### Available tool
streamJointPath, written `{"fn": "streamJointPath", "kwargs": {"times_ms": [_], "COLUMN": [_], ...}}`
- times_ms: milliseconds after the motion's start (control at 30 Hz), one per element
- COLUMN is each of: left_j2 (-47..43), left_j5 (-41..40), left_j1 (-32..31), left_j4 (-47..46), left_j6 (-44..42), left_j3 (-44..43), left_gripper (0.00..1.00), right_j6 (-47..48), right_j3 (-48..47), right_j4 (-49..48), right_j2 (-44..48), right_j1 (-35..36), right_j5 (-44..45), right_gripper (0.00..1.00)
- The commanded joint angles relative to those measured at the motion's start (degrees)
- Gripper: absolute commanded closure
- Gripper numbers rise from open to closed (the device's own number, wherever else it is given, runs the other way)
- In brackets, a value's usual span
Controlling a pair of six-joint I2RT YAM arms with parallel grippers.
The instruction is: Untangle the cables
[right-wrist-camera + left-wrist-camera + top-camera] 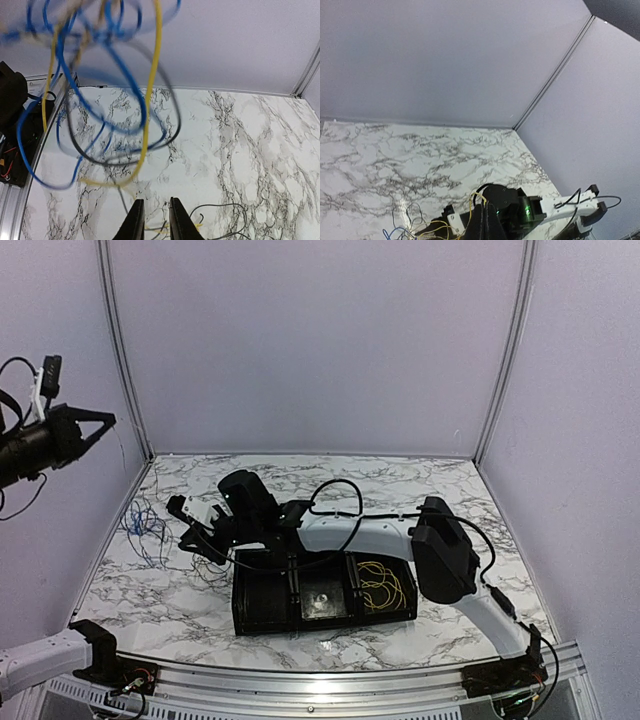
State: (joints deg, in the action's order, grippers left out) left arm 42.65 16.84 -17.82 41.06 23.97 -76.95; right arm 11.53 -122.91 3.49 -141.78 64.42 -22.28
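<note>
A tangle of thin blue, yellow and dark cables lies at the left of the marble table. My left gripper is raised high at the left, with its fingers shut on a yellow cable that runs down to the tangle. My right gripper is low beside the tangle. Its fingers are nearly closed, with yellow and grey strands between them. Blue, yellow and dark loops hang close to the right wrist camera.
A black box with compartments stands at the front middle, under my right arm. A coil of yellow cables lies in its right compartment. Walls close the table at the back and sides, and a metal rail runs along the front.
</note>
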Motion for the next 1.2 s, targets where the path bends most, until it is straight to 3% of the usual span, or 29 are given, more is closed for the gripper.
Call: {"fn": "streamJointPath", "kwargs": {"times_ms": [0, 133, 233, 400, 533, 633, 867, 1167], "left_j2": [4.5, 9.4, 10.3, 7.1, 5.0, 3.3, 0.1, 0.1], "left_j5": [-5.7, -9.0, -11.7, -14.8, -12.7, -11.3, -3.0, 3.5], "left_j1": [0.2, 0.3, 0.3, 0.2, 0.2, 0.2, 0.2, 0.2], "left_j4": [0.9, 0.9, 1.0, 1.2, 1.1, 1.1, 0.9, 0.9], "left_j6": [-0.7, -1.7, -3.1, -4.5, -5.5, -6.8, -10.4, -11.0], "left_j3": [-12.2, -24.4, -27.0, -16.6, -8.9, -4.0, 5.7, 9.3], "left_gripper": [1.00, 1.00, 1.00, 1.00, 1.00, 1.00, 1.00, 1.00], "right_j6": [-1.5, -1.1, -0.7, 2.4, 3.1, 2.9, 1.2, -0.4], "right_j3": [-3.0, -3.1, -3.4, -3.1, -1.8, -0.4, -3.7, -8.2], "right_j4": [-2.0, -2.0, -1.5, -0.1, 1.2, 1.3, 0.8, 1.6], "right_j2": [-1.5, -2.9, -2.4, 2.7, 8.0, 11.7, 13.0, 8.7], "right_j1": [0.4, 0.5, 0.5, 0.4, -0.4, -1.1, -1.2, -0.3], "right_j5": [1.6, 2.1, 2.1, 3.3, 3.2, 2.3, 3.5, 4.1], "right_gripper": [0.81, 0.81, 0.80, 0.74, 0.57, 0.50, 0.49, 0.48]}}
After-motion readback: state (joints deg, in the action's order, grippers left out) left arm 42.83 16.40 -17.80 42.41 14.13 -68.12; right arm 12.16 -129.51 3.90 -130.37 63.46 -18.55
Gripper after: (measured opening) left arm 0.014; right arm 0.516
